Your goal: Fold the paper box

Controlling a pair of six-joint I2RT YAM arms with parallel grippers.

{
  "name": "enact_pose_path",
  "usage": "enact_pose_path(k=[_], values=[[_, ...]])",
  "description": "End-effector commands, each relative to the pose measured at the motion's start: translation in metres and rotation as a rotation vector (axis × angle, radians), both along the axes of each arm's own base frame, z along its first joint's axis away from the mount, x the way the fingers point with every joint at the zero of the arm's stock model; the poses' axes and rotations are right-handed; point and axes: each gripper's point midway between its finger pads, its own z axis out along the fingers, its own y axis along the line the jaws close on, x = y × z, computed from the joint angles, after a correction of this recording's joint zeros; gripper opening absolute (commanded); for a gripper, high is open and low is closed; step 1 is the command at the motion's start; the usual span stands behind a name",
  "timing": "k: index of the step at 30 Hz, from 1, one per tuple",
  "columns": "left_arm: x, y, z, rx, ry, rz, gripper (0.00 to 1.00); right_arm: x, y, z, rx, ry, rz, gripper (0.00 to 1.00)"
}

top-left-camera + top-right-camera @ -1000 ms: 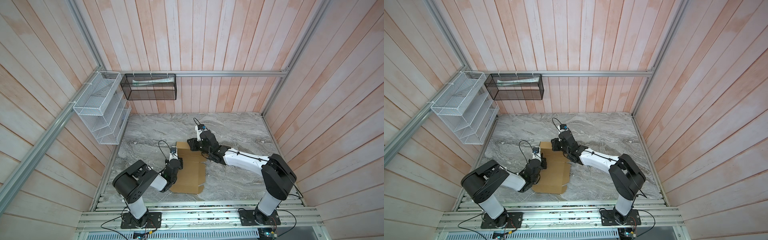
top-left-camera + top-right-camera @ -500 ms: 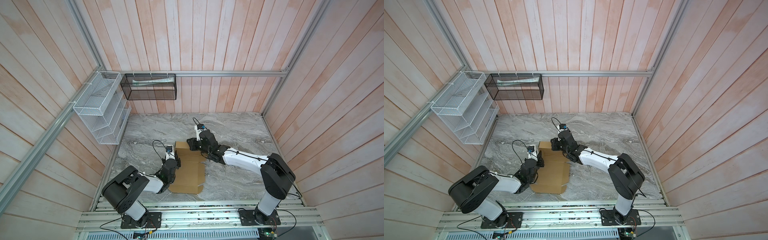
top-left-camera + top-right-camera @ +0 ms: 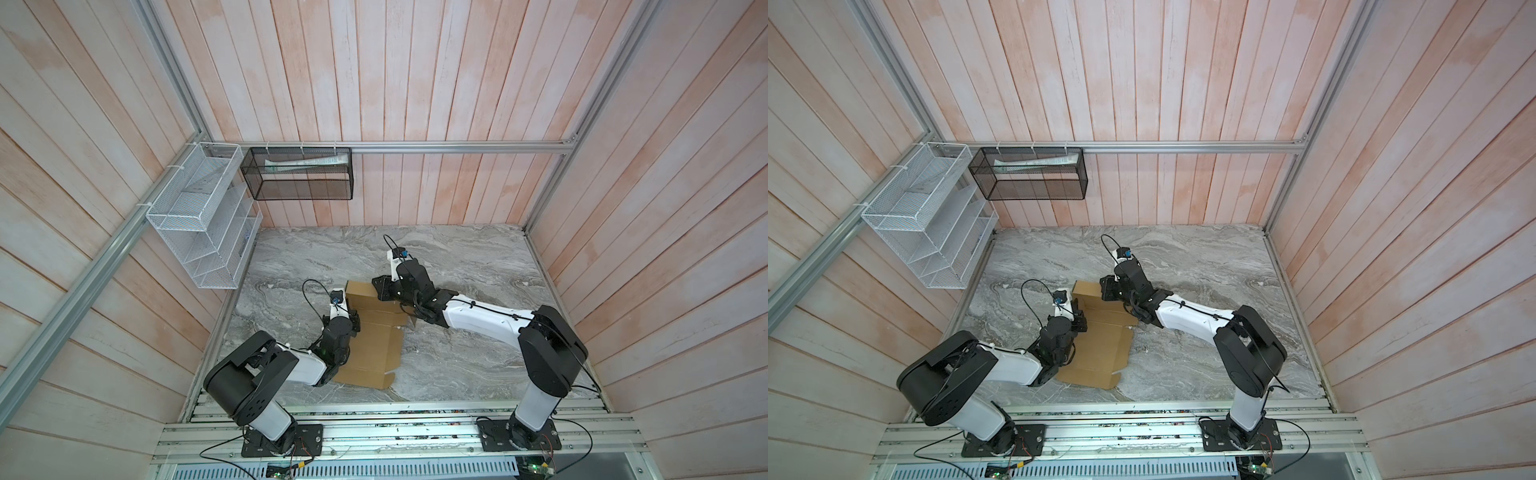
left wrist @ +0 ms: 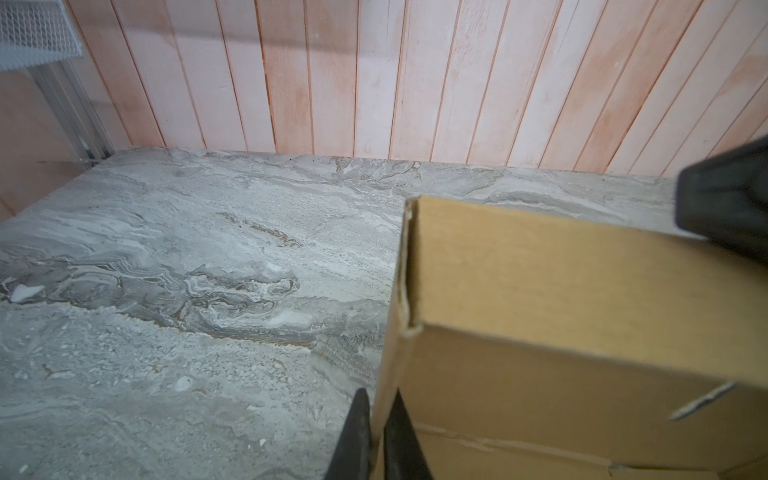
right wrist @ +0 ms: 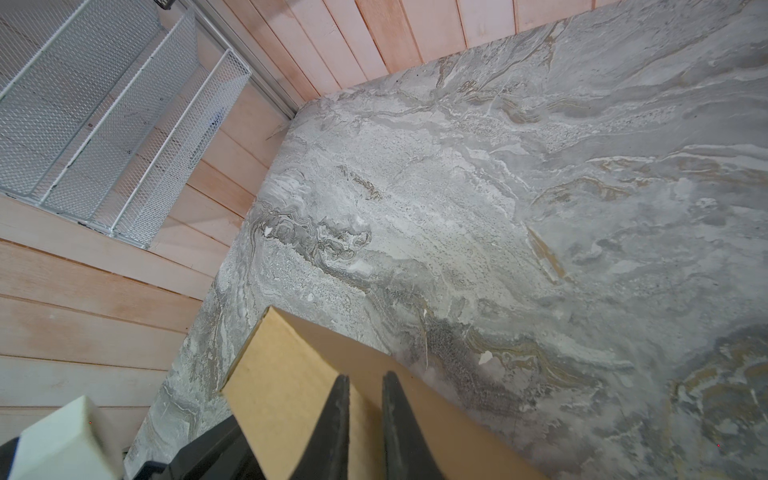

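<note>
Most of the plain brown, die-cut corrugated cardboard paper box (image 3: 374, 353) lies flat on the grey marbled stone tabletop (image 3: 478, 266). Its tabbed near end points toward the arm bases, likely because that part is folded last. Farther in, at the sheet's left edge, the black two-fingered left gripper (image 4: 376, 401) is clamped on the thin side flap, which runs up between its fingers. I judge it is raising that flap into a side wall. Beyond it the far panel stands up as a thick, doubled wall. The black right gripper (image 5: 365, 379) reaches over its top, probably to steady it, jaws narrowly apart with cardboard showing between them. Whether it pinches or only presses I cannot tell. On the walls beyond hang a white wire-mesh tiered rack (image 3: 203, 220) and a black mesh basket (image 3: 301, 176), well apart from the work.
</note>
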Motion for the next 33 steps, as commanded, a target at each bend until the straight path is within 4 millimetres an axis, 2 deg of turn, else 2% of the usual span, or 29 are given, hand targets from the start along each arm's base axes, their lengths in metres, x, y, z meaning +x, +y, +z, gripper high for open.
enact_pose_path(k=[1, 5, 12, 19, 27, 33], values=[[0.001, 0.011, -0.002, -0.005, -0.006, 0.048, 0.04, -0.009, -0.007, -0.043, -0.113, 0.097, 0.007, 0.18], [-0.002, 0.014, -0.006, -0.018, 0.007, 0.055, 0.00, -0.009, -0.005, -0.040, -0.108, 0.093, 0.010, 0.18], [-0.012, 0.018, -0.019, -0.063, 0.041, 0.059, 0.00, -0.008, 0.001, -0.021, -0.096, 0.054, 0.022, 0.26], [-0.017, 0.019, -0.025, -0.083, 0.058, 0.051, 0.00, -0.011, 0.024, -0.005, -0.101, 0.013, 0.053, 0.27], [-0.018, 0.018, -0.025, -0.088, 0.061, 0.042, 0.00, -0.012, 0.047, -0.013, -0.083, 0.030, 0.085, 0.27], [-0.019, 0.018, -0.023, -0.084, 0.059, 0.037, 0.00, -0.011, 0.051, -0.027, -0.087, 0.052, 0.084, 0.27]])
